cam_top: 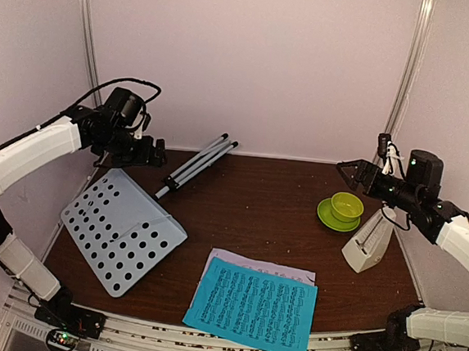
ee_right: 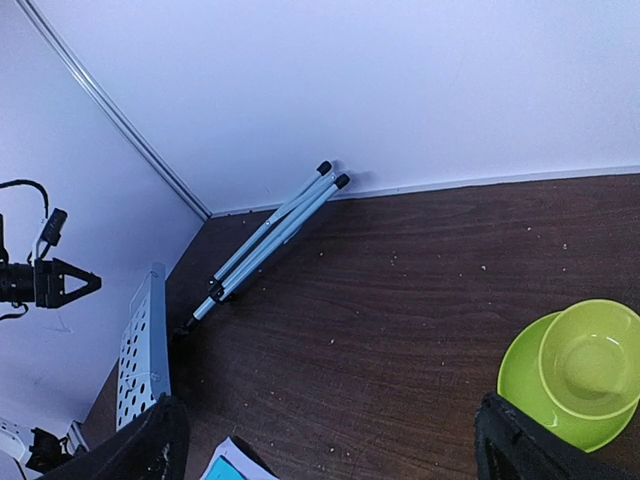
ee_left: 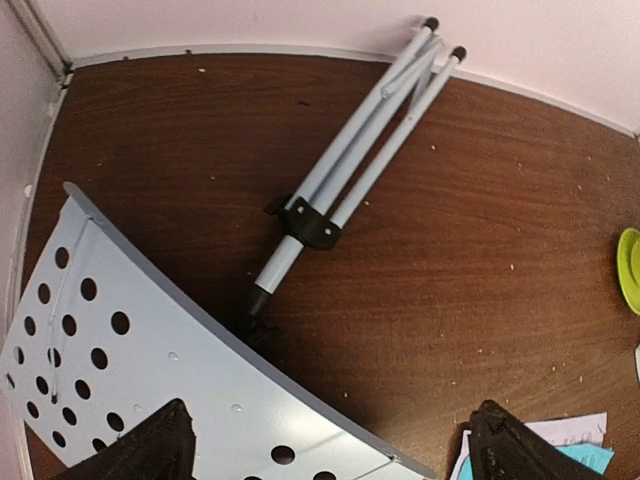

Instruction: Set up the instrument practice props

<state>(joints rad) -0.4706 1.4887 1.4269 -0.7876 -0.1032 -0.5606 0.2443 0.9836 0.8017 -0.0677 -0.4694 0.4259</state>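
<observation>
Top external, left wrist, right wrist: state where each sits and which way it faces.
Top external: above and behind, looking down at table; both arms show.
Left wrist: on left pincer, facing down at music-stand desk and tripod legs; fingertips show.
Right wrist: on right pincer, facing back wall, lime-green cup; fingertips show.
Shared by all: tripod legs.

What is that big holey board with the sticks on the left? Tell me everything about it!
It is a music stand, lying down on the left of the brown table. Its pale blue-grey, metal-looking desk is full of round holes and has a lip along one edge. Its grey tripod legs are folded together, with a black collar and black tips, pointing to the back wall. Only the table touches it.
</observation>
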